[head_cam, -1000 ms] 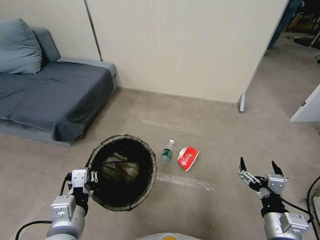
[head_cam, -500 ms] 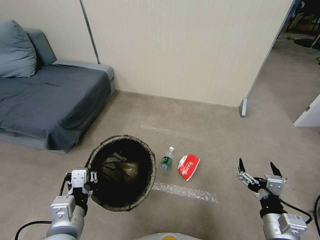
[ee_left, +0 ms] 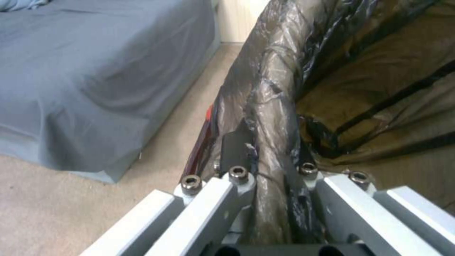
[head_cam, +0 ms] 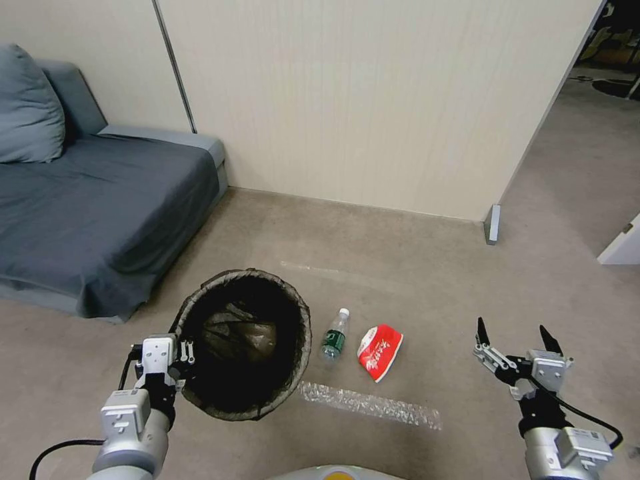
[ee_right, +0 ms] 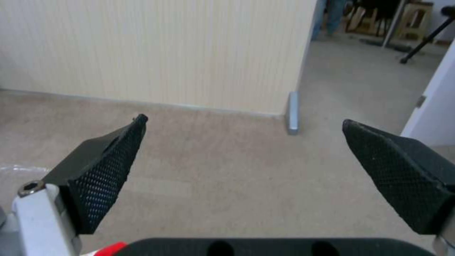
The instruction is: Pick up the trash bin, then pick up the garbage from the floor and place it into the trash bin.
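Observation:
The trash bin (head_cam: 243,343), lined with a dark brown-black bag, hangs above the floor at lower left, its mouth facing up. My left gripper (head_cam: 188,357) is shut on its left rim; in the left wrist view the fingers (ee_left: 237,149) clamp the bag-wrapped rim of the trash bin (ee_left: 275,106). Garbage lies on the floor just right of the bin: a small clear bottle (head_cam: 335,336) with a green label and a red-and-white snack packet (head_cam: 379,351). My right gripper (head_cam: 513,331) (ee_right: 244,156) hovers open to the right of the packet, nothing between its fingers.
A grey sofa (head_cam: 93,207) with a cushion fills the left side. A beige partition wall (head_cam: 373,100) stands ahead, ending at a metal foot (head_cam: 493,224); an open passage lies to its right. A strip of clear tape (head_cam: 370,404) marks the floor.
The whole view has shifted: the camera has moved forward and turned slightly, so sofa and wall sit differently. Bottle and packet now lie closer. Both arms keep their poses.

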`<state>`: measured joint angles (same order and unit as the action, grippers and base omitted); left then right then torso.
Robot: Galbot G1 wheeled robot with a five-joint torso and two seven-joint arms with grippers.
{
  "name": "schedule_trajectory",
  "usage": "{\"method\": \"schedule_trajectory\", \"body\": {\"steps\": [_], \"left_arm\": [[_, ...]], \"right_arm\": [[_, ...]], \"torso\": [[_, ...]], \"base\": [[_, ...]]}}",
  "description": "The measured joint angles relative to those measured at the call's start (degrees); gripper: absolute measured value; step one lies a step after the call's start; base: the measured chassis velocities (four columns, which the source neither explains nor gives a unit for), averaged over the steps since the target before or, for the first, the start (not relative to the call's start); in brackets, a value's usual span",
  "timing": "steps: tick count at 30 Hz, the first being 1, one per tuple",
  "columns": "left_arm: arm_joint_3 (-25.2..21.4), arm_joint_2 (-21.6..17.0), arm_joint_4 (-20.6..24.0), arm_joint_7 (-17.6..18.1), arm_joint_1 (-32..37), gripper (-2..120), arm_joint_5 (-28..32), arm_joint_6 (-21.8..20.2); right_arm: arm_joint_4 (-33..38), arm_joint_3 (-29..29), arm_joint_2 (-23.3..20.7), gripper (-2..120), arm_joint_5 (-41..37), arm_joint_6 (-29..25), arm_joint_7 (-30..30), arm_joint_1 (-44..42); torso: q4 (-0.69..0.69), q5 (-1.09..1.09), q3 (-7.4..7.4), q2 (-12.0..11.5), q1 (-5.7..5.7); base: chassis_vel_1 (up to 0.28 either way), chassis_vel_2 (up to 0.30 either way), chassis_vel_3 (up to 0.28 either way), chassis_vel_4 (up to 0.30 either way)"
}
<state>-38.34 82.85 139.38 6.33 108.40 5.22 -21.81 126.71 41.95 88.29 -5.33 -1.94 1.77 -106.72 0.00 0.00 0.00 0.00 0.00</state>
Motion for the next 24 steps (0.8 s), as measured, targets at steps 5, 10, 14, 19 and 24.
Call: {"method": "schedule_trajectory", "body": {"steps": [5, 10, 14, 19, 24], "left_arm": [[-0.06, -0.27, 0.4, -0.13, -1.06, 1, 0.01, -1.39], [-0.07, -0.38, 0.63, -0.13, -2.13, 1, -0.02, -2.79], [-0.07, -0.52, 1.03, 0.04, -2.88, 1, -0.02, -3.89], [-0.07, -0.69, 1.5, 0.46, -3.25, 1, 0.02, -4.88], [-0.11, -0.83, 1.94, 0.67, -3.55, 1, 0.26, -5.5]], "right_arm": [[-0.9, -0.79, -0.47, 100, -2.65, 7.5, -1.24, 3.63], [-1.83, -1.65, -1.42, 100, -4.95, 12.93, -1.61, 7.32], [-3.0, -3.36, -4.33, 100, -9.02, 18.36, -0.54, 11.75], [-4.93, -7.03, -7.68, 100, -17.86, 24.68, 2.36, 16.97], [-7.58, -9.84, -9.54, 100, -24.56, 29.2, 5.69, 21.01]], "torso": [[0.0, 0.0, 0.0, 0.0, 0.0], [0.0, 0.0, 0.0, 0.0, 0.0], [0.0, 0.01, 0.0, 0.0, 0.0], [0.01, 0.0, 0.0, 0.0, 0.0], [0.0, 0.01, 0.0, 0.0, 0.0]], "base": [[0.0, 0.0, 0.0, 0.0], [0.0, 0.0, 0.0, 0.0], [0.0, 0.0, 0.0, 0.0], [0.0, 0.0, 0.0, 0.0], [0.0, 0.0, 0.0, 0.0]]}}
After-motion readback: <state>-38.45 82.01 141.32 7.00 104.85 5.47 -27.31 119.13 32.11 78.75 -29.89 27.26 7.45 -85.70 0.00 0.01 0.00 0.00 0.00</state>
